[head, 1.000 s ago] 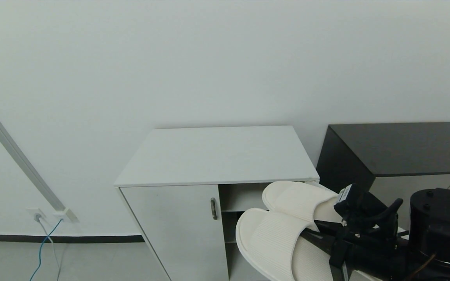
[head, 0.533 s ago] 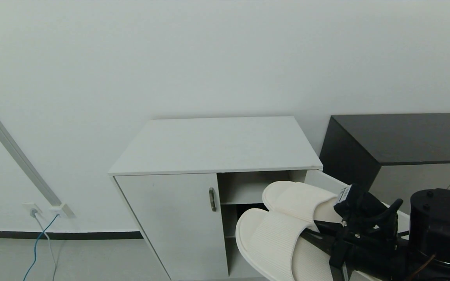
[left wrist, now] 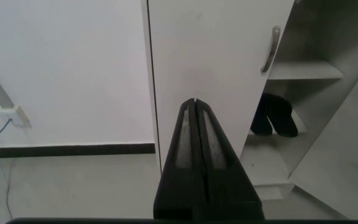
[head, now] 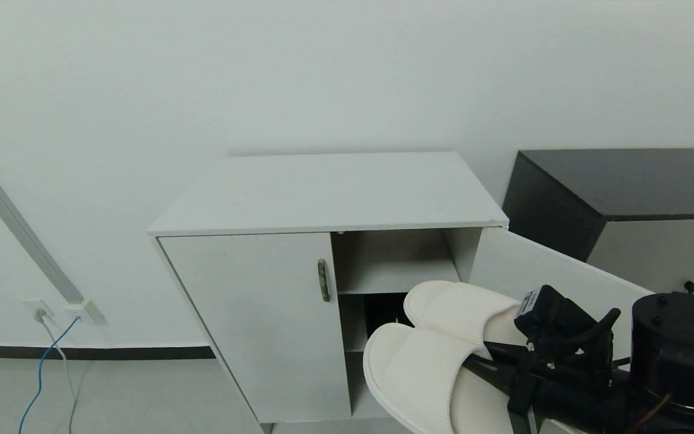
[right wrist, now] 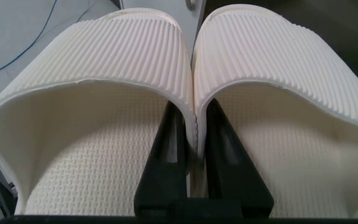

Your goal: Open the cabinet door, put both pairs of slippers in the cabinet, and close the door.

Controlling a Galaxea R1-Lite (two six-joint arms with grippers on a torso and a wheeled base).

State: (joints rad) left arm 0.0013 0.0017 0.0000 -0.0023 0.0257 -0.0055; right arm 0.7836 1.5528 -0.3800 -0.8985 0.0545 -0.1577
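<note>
White slippers [head: 437, 349], a pair side by side with toes toward the cabinet [head: 323, 193], are pinched by their touching inner walls between the fingers of the right gripper [right wrist: 196, 124], so one grip carries both. They hang near the cabinet's open right half. The right door [head: 540, 271] stands swung wide, likely to clear the way in, and a dark pair [left wrist: 275, 115] sits on a shelf under the top one, so this reads as the second pair going in. The left gripper [left wrist: 194, 102], fingers pressed together on nothing, hovers before the shut left door [head: 250, 313], apart from the opening.
</note>
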